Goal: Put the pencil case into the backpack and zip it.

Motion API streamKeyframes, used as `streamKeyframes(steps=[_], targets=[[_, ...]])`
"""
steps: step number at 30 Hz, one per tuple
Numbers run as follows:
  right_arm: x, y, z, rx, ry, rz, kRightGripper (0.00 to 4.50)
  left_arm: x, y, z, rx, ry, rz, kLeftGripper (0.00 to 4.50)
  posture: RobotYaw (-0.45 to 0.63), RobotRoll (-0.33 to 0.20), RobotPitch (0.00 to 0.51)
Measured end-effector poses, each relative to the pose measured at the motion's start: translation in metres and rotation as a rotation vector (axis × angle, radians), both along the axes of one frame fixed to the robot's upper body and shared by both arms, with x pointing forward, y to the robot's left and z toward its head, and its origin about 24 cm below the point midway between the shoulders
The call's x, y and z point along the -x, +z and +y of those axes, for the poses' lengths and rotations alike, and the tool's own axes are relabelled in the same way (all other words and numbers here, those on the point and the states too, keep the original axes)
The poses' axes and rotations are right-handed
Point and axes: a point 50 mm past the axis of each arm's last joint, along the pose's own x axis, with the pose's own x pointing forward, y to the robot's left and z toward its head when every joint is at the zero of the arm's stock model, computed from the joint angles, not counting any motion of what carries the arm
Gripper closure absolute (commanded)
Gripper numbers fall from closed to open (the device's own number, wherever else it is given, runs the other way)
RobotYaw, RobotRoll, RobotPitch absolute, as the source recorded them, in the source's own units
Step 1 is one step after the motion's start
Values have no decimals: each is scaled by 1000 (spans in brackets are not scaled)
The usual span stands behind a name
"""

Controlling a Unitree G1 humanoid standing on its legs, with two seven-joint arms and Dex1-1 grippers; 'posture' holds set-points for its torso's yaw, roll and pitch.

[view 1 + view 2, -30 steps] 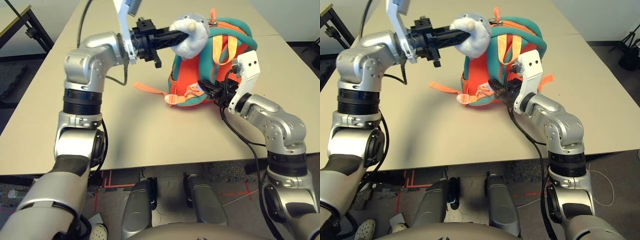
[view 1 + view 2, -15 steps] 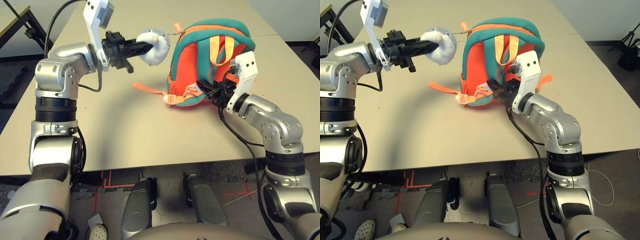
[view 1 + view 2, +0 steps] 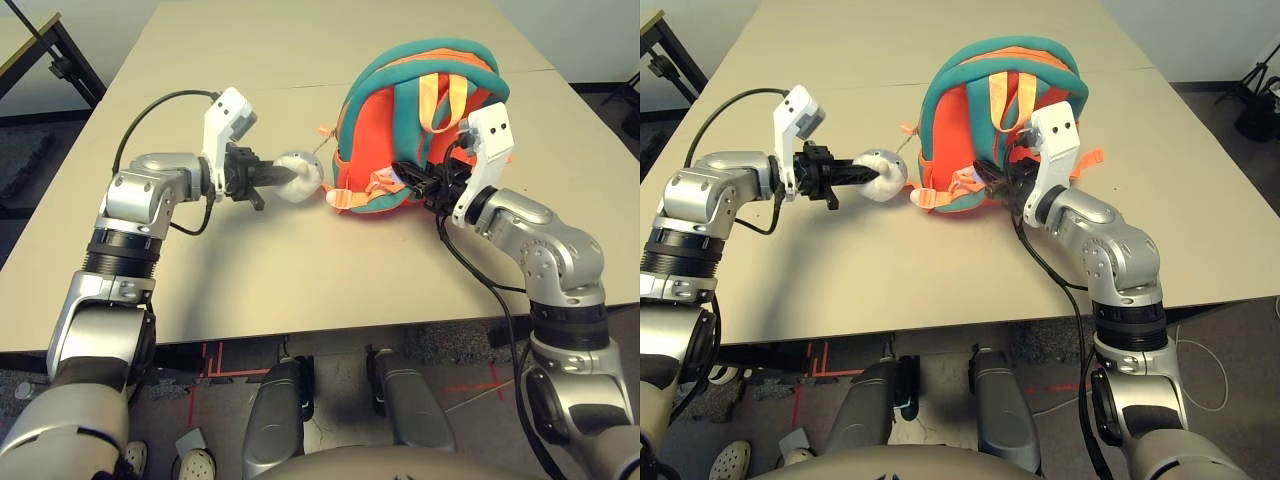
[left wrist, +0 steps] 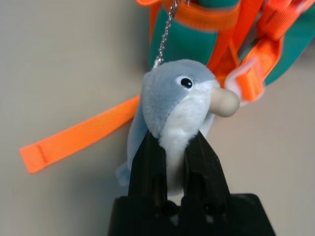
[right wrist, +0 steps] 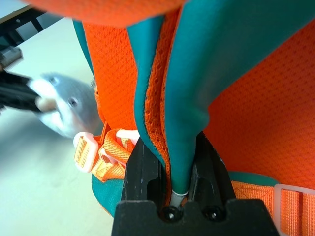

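The orange backpack with teal trim lies on the table at centre right, straps facing me. Its grey-white plush animal hangs on a small chain and sits low just left of the backpack. My left gripper is shut on the plush, holding it from the left. My right gripper is shut on the backpack's teal shoulder straps, low on its near side. The pencil case is out of view.
A loose orange strap lies flat on the table under the plush. Strap buckles sit at the backpack's near edge. A table seam runs behind it. A dark stand is off the far left.
My left arm has swung down and back, bringing the plush from high beside the backpack's top to a little above the table at its left. The right gripper has stayed on the shoulder straps.
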Motion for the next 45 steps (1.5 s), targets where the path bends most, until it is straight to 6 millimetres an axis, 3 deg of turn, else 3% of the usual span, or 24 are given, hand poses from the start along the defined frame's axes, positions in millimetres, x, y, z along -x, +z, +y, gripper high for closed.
streamKeyframes(steps=[9, 10, 12, 19, 20, 23, 32, 40, 45], targets=[[-1, 0, 0, 10, -5, -5, 4115, -9, -14, -15, 51, 29, -56, 4359, -127, 0, 149], [-2, 0, -1, 11, -7, -6, 4115, -11, -14, -17, 82, 50, -65, 3634, -127, 0, 149], [-2, 0, -1, 13, -8, -7, 4115, -13, -11, -18, 133, 77, -76, 2943, -127, 0, 149], [-1, -2, -2, 17, -4, 6, 1535, -13, 3, -22, 176, 67, -111, 116, -125, 0, 152], [-1, -3, -2, 16, -3, 14, 1129, -12, 3, -24, 177, 61, -114, 0, -125, 0, 154], [0, -3, -4, -3, 1, 36, 24, -9, 4, -27, 181, 47, -115, 0, -124, 0, 160], [14, 8, -40, -64, -9, 114, 24, -2, -1, -28, 178, 42, -84, 0, -131, 0, 166], [48, 13, -76, -36, 148, 229, 24, -1, 1, -29, 174, 32, -85, 0, -154, 0, 166], [46, 11, -90, -34, 74, 206, 24, -1, 1, -29, 179, 32, -85, 0, -159, 0, 164]])
